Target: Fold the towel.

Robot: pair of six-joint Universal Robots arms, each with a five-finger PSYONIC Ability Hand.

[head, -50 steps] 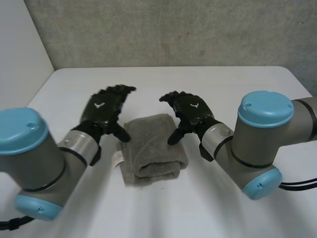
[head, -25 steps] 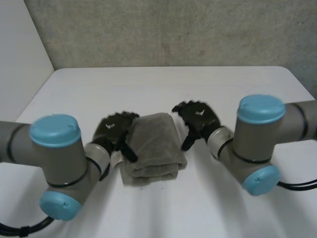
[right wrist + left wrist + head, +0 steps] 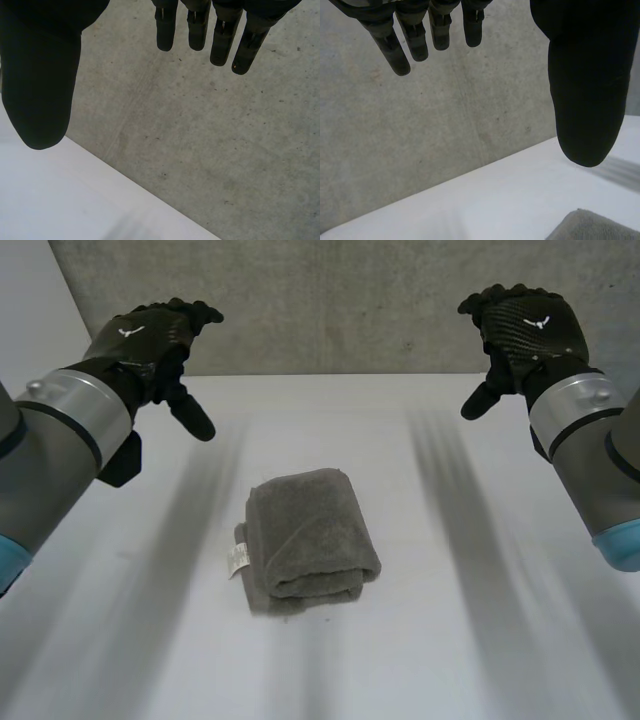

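1. At the near left and near right, the two grey arms [image 3: 60, 450] reach in over the white counter [image 3: 470, 630], one on each side.
2. The towel [image 3: 308, 538] lies on the counter about midway between the arms. It is folded into a thick grey bundle, and its stacked layers show at the near end.
3. A small white label [image 3: 238, 559] sticks out at the towel's near left edge and rests on the counter.
4. Farther back on the left, the left robot hand [image 3: 148, 338] hangs in the air, well apart from the towel. Its fingers [image 3: 400, 47] are loosely straight and its thumb [image 3: 587, 85] stands off to one side. The wide gap between them holds nothing. In the left wrist view, a grey corner of the towel shows on the counter beyond the thumb tip.
5. Farther back on the right, the right robot hand [image 3: 525, 328] hangs the same way, also well clear of the towel. Its fingers [image 3: 220, 35] are relaxed and its thumb [image 3: 42, 85] is spread away from them, with nothing held.
6. Farthest off, a grey concrete wall [image 3: 340, 300] stands along the counter's far edge, and a plain white wall [image 3: 40, 350] meets it at the far left corner.
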